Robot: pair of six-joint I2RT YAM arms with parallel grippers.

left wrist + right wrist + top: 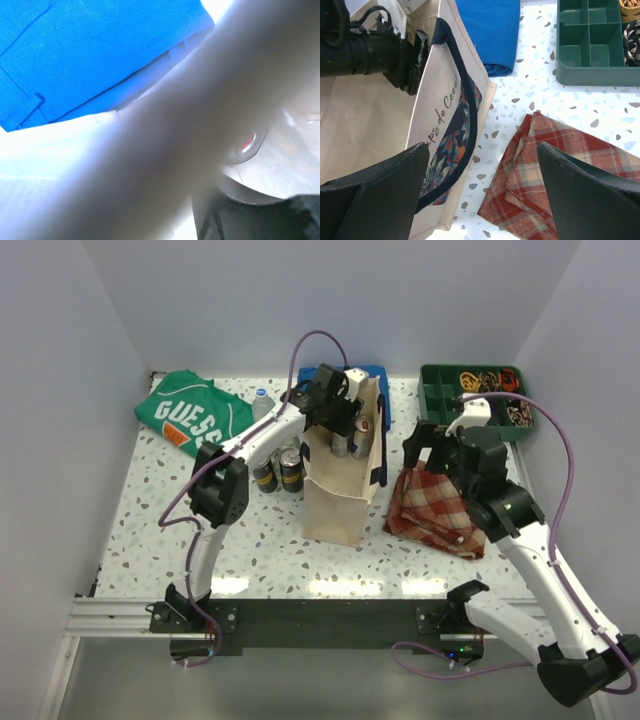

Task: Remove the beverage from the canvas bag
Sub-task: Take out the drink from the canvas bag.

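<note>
jaws of left arm (270, 430) inside canvas bag (335, 505), opening cannot tell, right jaws wide open, empty

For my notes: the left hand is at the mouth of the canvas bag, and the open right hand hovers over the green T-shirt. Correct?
Not quite. The open right hand hovers over the red plaid cloth, not the green T-shirt, as the top external view shows. The left hand is indeed at the mouth of the canvas bag.

Speckled terrazzo table (150, 510), pale walls (300, 300)
</note>
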